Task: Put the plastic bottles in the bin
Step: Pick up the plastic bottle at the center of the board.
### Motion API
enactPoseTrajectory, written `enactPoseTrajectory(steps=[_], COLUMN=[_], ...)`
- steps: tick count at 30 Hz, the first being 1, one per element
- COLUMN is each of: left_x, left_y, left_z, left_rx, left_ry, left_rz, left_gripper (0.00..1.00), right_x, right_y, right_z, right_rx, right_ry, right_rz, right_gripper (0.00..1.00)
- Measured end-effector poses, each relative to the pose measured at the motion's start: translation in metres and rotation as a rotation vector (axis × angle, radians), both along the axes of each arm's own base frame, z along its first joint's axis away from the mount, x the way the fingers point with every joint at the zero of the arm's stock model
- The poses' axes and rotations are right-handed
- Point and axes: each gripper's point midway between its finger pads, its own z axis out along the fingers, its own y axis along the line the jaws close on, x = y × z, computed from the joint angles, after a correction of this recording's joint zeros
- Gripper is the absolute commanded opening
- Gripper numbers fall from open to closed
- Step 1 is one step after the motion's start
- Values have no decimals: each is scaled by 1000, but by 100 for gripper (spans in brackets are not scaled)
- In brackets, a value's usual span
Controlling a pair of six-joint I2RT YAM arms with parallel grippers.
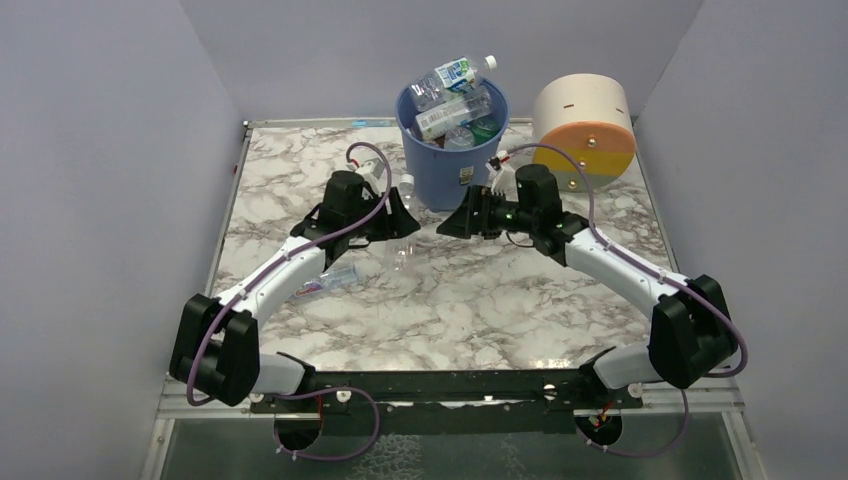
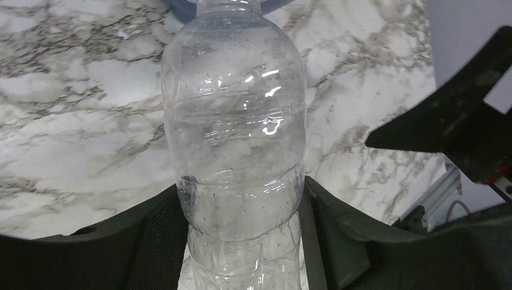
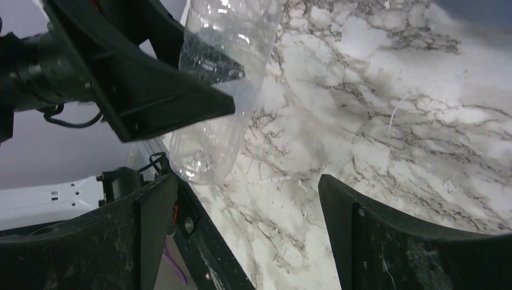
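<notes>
Plastic bottle, clamped in the left gripper beside the heaped bin, could bounce off its pile; right gripper gapes empty.

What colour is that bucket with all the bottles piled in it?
The bucket is blue; the top external view shows it best.

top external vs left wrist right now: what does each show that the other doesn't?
Top only: bottles heaped in the blue bin, the cream drum, a second bottle lying by the left arm. Left wrist only: the left pincer closed against both sides of the clear bottle. Both: that bottle, the marble table, a sliver of the bin.
</notes>
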Motion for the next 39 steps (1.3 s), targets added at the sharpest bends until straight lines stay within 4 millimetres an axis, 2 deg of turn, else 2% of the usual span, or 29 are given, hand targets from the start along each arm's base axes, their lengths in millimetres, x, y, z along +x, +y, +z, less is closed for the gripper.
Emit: enactPoseTrajectory(steps=[6, 16, 32, 39], left_x=[-17, -46, -65, -67], left_y=[-26, -51, -71, -77], left_z=[24, 28, 31, 36], left_rx=[-68, -82, -95, -107], left_ry=[-55, -70, -84, -103], left_rz=[-111, -223, -299, -318], left_gripper=[63, 63, 63, 64], right_x=[9, 18, 17, 13], right_y=[2, 9, 14, 16], right_z=[18, 34, 22, 24], right_rx=[10, 43, 45, 60], right_ry=[-25, -20, 37, 51], right_rz=[-21, -30, -14, 4], right_gripper=[92, 93, 91, 81])
